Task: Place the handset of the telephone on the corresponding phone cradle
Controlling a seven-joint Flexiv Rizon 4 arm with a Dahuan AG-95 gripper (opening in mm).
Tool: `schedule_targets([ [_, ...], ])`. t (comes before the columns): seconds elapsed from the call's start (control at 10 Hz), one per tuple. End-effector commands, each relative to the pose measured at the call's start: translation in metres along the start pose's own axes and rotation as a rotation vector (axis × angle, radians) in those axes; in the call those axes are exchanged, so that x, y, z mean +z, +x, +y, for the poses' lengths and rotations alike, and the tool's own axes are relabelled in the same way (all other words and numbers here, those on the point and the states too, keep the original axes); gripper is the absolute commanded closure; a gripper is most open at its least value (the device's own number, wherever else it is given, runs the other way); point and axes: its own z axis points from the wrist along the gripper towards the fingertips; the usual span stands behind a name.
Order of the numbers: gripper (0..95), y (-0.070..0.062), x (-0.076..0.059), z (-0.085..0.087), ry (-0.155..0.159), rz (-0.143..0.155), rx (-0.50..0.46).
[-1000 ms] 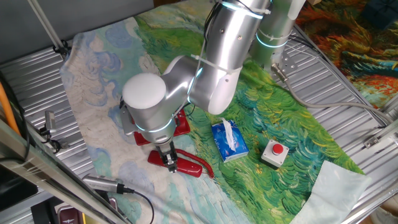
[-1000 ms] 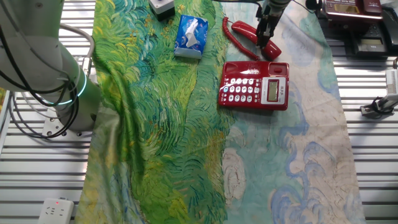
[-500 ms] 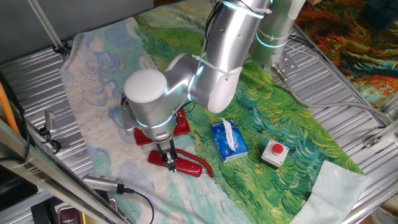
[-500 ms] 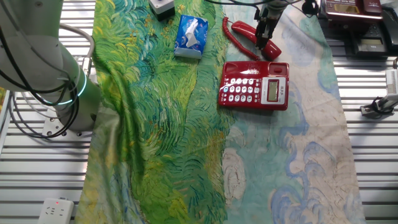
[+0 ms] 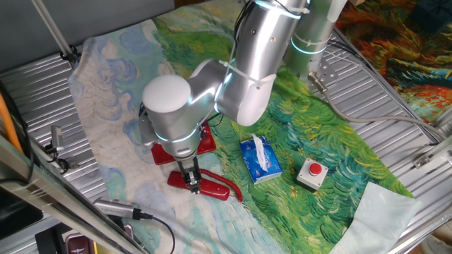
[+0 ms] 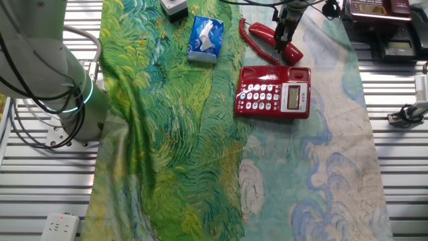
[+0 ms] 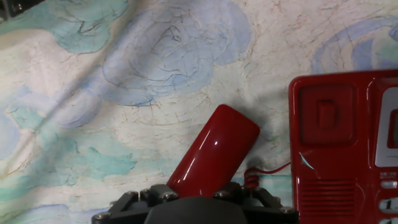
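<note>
Handset lying on the cloth-covered surface, directly under the gripper and gripped near its middle, as far as the fixed views tell. Fingertips out of frame in the hand view, so closure judged only from how tightly the gripper sits over the red body; probably clamped, not proven. Free end of the handset poking forward past the gripper, tilted toward the telephone, just beside it but apart. Phone cradle empty, off to the right of the gripper in the hand view. Thin red cord running from beneath the gripper to the base.

Risks from here: glossy plastic slipping or pivoting in an off-centre grasp on lifting; short cord tugging the light base along and shifting the cradle; handset angled against the recess, so landing crooked on the keypad unless rotated first.
</note>
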Motion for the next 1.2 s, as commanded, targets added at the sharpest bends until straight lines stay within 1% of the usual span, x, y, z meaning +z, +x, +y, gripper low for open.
schedule_targets([
  [0.1,95.0,-0.001,0.000,0.002,-0.003,0.005,-0.014],
  [0.3,95.0,0.001,-0.006,0.003,0.018,0.013,-0.031],
  [0.4,95.0,0.001,-0.009,0.003,0.054,0.010,-0.029],
  [0.6,95.0,0.001,-0.009,0.003,0.066,0.006,-0.024],
  [0.7,76.0,0.001,-0.010,0.003,0.060,0.007,-0.028],
  [0.8,38.0,0.001,-0.010,0.003,0.056,0.007,-0.033],
  [0.9,38.0,0.000,-0.010,0.003,0.045,0.006,-0.031],
  [1.0,19.0,-0.001,-0.010,0.003,0.042,0.003,-0.034],
  [1.2,19.0,-0.001,-0.010,0.003,0.045,0.002,-0.040],
])
